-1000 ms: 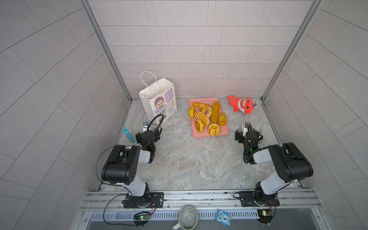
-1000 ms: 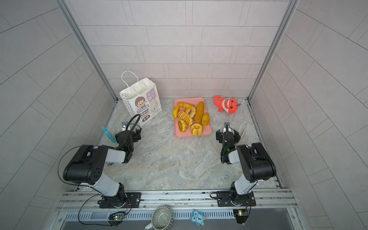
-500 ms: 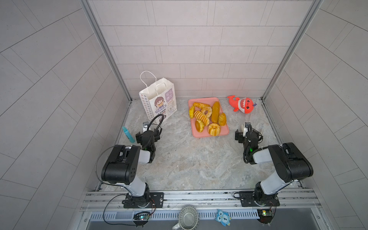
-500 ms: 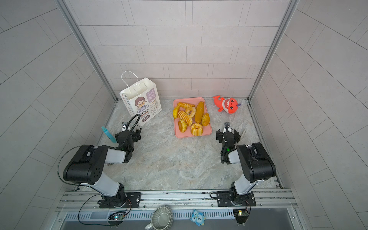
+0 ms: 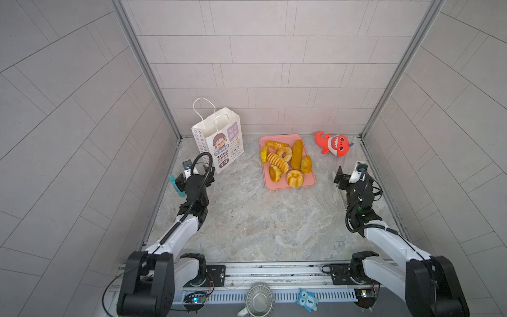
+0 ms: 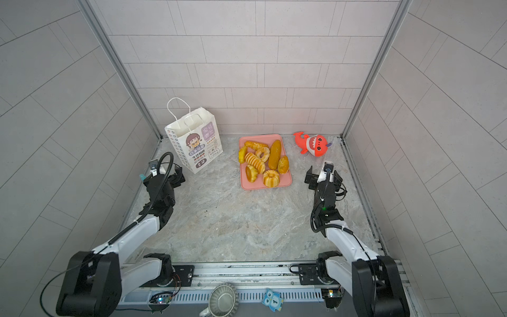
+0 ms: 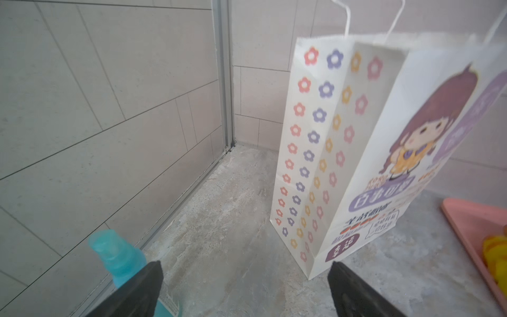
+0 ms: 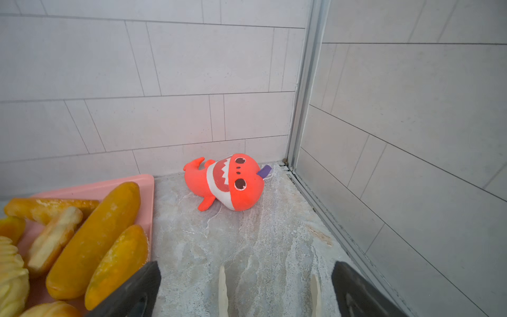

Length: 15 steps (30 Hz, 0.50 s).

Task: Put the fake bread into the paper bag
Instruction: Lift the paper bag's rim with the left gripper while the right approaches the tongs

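The fake bread [image 5: 285, 162] [image 6: 260, 162] [image 8: 93, 236], several glossy golden pastries, lies piled on a pink tray [image 5: 279, 136] [image 6: 247, 184] at the back middle in both top views. The white paper bag [image 5: 218, 137] [image 6: 193, 142] [image 7: 370, 153] stands upright at the back left, its top open and its cord handles up. My left gripper [image 5: 196, 170] [image 6: 164, 171] [image 7: 245, 264] hangs low just in front of the bag's corner, open and empty. My right gripper [image 5: 352, 175] [image 6: 323, 175] [image 8: 245, 264] is open and empty too, just right of the tray.
A red plush shark [image 5: 334, 144] [image 8: 230, 182] lies in the back right corner. A blue spray bottle [image 5: 175, 185] [image 7: 120, 258] stands against the left wall beside my left gripper. Tiled walls close in three sides. Marbled floor stretches between the arms.
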### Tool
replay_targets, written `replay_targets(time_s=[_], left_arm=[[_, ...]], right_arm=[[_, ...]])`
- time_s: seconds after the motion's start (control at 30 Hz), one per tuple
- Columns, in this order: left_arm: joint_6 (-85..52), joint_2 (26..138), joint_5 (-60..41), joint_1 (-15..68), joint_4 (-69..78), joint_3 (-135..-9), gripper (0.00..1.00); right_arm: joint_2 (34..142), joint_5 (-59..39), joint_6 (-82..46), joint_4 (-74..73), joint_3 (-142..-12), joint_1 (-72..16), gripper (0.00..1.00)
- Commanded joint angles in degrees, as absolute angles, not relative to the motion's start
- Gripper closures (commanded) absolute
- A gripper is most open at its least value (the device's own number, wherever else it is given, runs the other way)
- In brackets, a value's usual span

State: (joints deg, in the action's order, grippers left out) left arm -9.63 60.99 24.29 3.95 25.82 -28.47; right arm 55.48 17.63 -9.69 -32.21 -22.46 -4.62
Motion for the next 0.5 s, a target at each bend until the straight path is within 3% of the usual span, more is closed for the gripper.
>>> replay_targets(time_s=[0.0,0.1,0.23,0.33,0.47], left_arm=[[-19.4,54.7,29.0,4.1,8.0,-34.1,0.00],[-28.5,49.5,30.8,4.1,-3.6,-37.9,0.00],[-29.6,49.4,21.6,2.7,-19.6,-50.0,0.00],[-28.6,55.3,18.2,1.9,-31.2,-62.3,0.00],[-26.7,62.8,9.1,-1.0,-36.9,-74.0,0.00]], right_arm=[[49.3,22.3,-21.1,-9.7,-28.4,-4.9,0.01],[47.5,18.8,-26.4,7.7,-37.4,-4.7,0.01],[53.4,-1.2,-24.1,23.5,-50.4,-5.2,0.01],[57.8,-0.9,-30.3,36.8,-57.6,-6.0,0.01],[56.2,-2.8,-30.4,35.5,-56.5,-5.4,0.01]])
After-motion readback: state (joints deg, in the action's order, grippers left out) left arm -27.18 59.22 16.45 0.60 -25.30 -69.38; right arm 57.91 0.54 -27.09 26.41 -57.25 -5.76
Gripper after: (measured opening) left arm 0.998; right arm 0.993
